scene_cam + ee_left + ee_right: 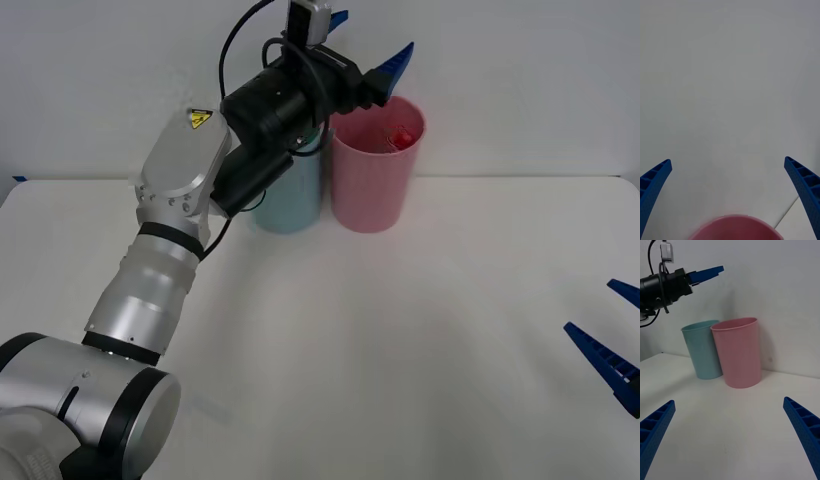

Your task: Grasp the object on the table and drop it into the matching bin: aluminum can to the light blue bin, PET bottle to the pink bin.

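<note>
PET bottle lying inside pink bin, red cap up. Left gripper above bin rim, spread wide, empty. Right gripper wide, well above worktop. Likely light, thin-walled, slippery; best gripped mid-body.

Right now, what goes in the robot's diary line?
left gripper: open above pink bin | PET bottle: inside pink bin | right gripper: open, idle over table
</note>
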Motion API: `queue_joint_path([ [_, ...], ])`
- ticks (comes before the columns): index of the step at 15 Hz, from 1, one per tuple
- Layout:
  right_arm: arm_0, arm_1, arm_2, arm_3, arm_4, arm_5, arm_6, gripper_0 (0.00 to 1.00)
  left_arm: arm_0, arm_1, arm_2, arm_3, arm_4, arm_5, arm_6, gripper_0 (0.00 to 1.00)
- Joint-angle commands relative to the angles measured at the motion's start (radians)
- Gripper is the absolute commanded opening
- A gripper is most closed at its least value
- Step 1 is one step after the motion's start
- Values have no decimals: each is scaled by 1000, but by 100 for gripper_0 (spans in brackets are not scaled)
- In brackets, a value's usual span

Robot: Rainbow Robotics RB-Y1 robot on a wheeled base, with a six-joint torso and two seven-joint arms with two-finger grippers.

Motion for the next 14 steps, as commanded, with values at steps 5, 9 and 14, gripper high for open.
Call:
queue_joint_path([
  [5, 0, 0, 0, 0, 0, 0, 0, 100, 250, 141, -23, -268, 163, -44, -8, 100],
  [9, 0, 0, 0, 0, 0, 0, 0, 100, 400, 219, 38, -393, 244, -110, -25, 100],
  [14, 0, 0, 0, 0, 0, 0, 0, 100, 540, 227, 248, -461, 245, -331, -39, 100],
])
